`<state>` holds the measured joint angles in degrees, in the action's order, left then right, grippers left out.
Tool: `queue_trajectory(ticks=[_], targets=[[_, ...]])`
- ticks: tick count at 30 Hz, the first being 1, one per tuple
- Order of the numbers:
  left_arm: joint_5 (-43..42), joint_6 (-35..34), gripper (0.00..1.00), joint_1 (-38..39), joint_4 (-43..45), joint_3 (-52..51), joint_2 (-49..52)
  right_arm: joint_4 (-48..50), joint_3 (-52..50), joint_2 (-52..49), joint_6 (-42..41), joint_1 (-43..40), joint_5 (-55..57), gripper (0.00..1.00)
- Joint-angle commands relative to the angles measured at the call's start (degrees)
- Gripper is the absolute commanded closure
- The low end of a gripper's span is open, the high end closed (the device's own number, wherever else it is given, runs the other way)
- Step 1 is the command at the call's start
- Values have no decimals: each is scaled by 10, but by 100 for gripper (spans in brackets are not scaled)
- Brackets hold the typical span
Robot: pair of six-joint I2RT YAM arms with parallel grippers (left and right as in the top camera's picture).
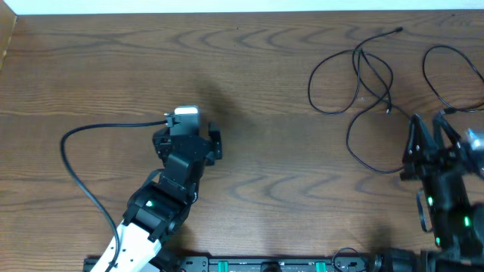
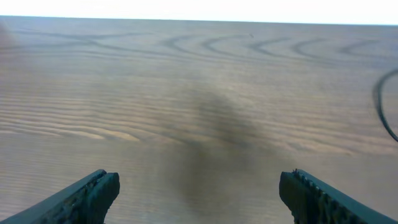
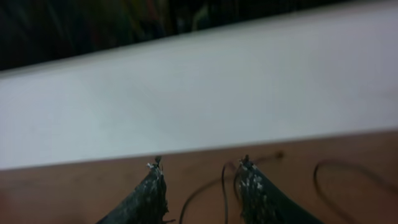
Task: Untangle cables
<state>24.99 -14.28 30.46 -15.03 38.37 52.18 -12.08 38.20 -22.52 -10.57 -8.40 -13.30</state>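
Note:
Thin black cables (image 1: 355,75) lie in loose crossing loops at the far right of the wooden table, with one plug end (image 1: 398,30) near the back edge. Another black cable loop (image 1: 454,72) lies further right. No white cable shows. My right gripper (image 1: 428,125) is open and points at the back edge, just right of a low cable loop (image 1: 363,155). In the right wrist view its fingers (image 3: 199,171) frame thin cable strands (image 3: 224,186). My left gripper (image 1: 189,140) is open and empty over bare wood (image 2: 199,186), far left of the cables. One cable arc (image 2: 379,106) shows at that view's right edge.
A thicker black cord (image 1: 76,151) from the left arm curves over the table's left side. The table's back edge (image 1: 227,13) meets a white surface. A black rail (image 1: 265,264) with both arm bases runs along the front edge.

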Motion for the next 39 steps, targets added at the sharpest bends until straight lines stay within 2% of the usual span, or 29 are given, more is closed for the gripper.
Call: queue_trajectory(ticks=[1, 11, 19, 22, 39], targets=[[53, 12, 10, -2, -2, 1, -5, 8, 2, 45, 21, -14, -6, 60], [53, 12, 11, -2, -7, 1, 14, -3, 32, 139, 21, -24, -6, 56], [53, 12, 10, -2, -14, 1, 30, -127, 91, 201, 16, -3, -33, 56], [53, 12, 11, -2, -14, 1, 35, -135, 106, 220, 16, 0, -34, 56], [53, 12, 11, -2, -17, 1, 44, -155, 127, 222, 14, 97, -51, 50]])
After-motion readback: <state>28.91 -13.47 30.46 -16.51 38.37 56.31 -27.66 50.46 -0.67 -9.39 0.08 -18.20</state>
